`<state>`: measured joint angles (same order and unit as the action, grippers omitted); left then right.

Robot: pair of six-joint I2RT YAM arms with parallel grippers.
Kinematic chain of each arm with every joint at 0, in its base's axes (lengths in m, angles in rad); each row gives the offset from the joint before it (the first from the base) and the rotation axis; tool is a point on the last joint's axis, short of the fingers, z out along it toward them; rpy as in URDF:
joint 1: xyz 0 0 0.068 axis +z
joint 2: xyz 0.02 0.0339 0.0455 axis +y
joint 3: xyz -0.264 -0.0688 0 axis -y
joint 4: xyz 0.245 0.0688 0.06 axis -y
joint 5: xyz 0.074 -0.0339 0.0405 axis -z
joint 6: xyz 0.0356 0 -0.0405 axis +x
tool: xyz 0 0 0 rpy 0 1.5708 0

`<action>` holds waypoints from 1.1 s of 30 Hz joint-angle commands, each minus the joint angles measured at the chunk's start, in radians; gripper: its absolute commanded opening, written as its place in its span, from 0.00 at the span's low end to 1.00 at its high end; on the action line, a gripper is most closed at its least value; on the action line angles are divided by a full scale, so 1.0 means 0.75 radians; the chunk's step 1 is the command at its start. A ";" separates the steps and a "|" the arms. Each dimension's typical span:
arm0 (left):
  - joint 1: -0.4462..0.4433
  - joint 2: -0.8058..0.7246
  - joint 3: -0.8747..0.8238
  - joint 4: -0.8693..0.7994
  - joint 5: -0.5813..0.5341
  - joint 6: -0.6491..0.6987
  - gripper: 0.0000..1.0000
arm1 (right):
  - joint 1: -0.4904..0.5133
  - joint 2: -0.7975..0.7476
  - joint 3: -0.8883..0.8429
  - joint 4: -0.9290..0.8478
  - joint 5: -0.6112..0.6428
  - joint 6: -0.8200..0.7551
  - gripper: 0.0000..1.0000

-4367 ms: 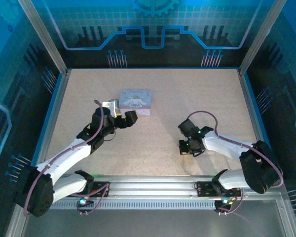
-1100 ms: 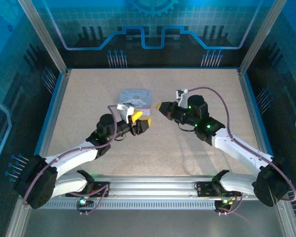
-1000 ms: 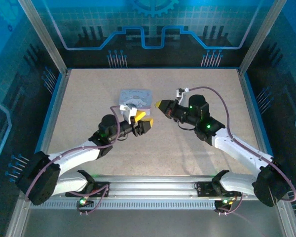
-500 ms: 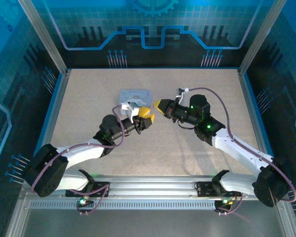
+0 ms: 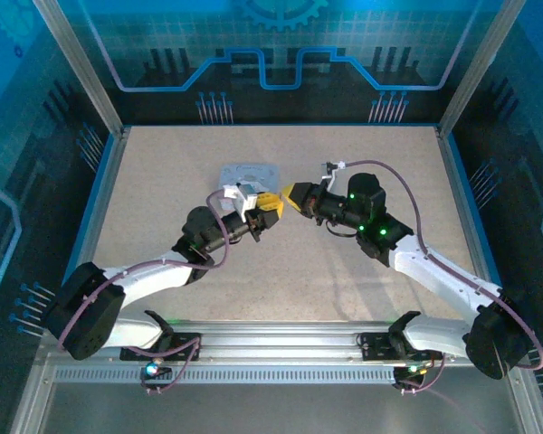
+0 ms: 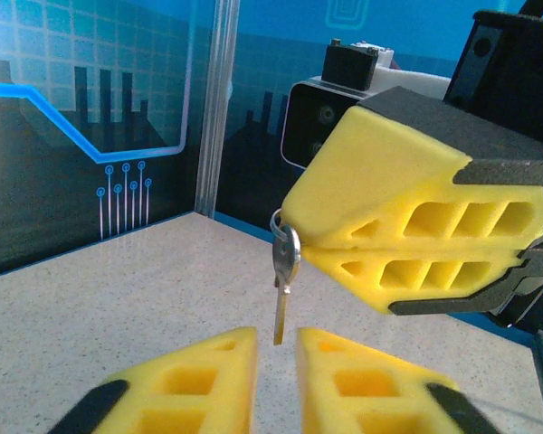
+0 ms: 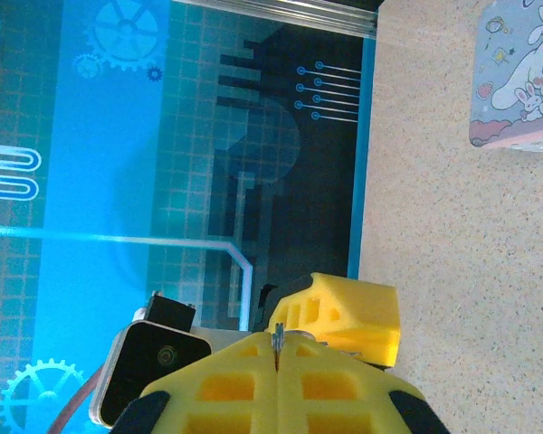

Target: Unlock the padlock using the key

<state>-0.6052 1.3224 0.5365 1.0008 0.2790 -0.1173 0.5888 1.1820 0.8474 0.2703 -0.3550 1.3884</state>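
- My left gripper (image 6: 276,339) is bright yellow, black at the back.
- My right gripper (image 6: 294,242) is the same yellow on black.
- The key (image 6: 285,262) is silvery grey, with a yellowish blade.
- The box (image 7: 520,81) is pale blue with white cartoon rabbits and a pink rim.
- The table (image 6: 72,298) is speckled beige.
- The wall (image 7: 109,136) is blue and gridded, with cyan lines and gears.

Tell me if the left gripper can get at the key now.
Probably yes: the key hangs from the shut right gripper, its blade pointing into the gap of the open left gripper, nothing between.
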 commanded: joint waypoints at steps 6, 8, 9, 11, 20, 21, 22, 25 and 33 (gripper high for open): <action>-0.006 0.014 0.044 0.050 0.027 0.055 0.06 | 0.013 0.011 -0.003 0.027 -0.043 0.023 0.00; -0.006 0.014 0.045 0.050 0.027 0.056 0.06 | 0.017 0.017 -0.006 0.038 -0.046 0.029 0.00; -0.007 0.014 0.046 0.053 0.029 0.057 0.06 | 0.019 0.020 -0.005 0.040 -0.049 0.030 0.00; -0.007 0.014 0.048 0.053 0.032 0.060 0.05 | 0.023 0.029 -0.004 0.044 -0.052 0.031 0.00; -0.005 0.020 0.048 0.056 0.035 0.063 0.12 | 0.028 0.050 0.001 0.061 -0.056 0.035 0.00; -0.006 0.020 0.048 0.056 0.034 0.063 0.13 | 0.029 0.049 0.003 0.059 -0.056 0.034 0.00; -0.007 0.022 0.046 0.059 0.032 0.063 0.13 | 0.029 0.050 0.005 0.057 -0.056 0.034 0.00; -0.005 0.024 0.045 0.059 0.029 0.067 0.14 | 0.029 0.050 0.005 0.057 -0.055 0.031 0.00; -0.007 0.027 0.041 0.058 0.014 0.076 0.00 | 0.029 0.050 -0.001 0.059 -0.060 0.032 0.00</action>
<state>-0.6052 1.3319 0.5392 1.0008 0.2821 -0.0872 0.5972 1.2179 0.8474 0.3000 -0.3794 1.4075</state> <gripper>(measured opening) 0.046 0.050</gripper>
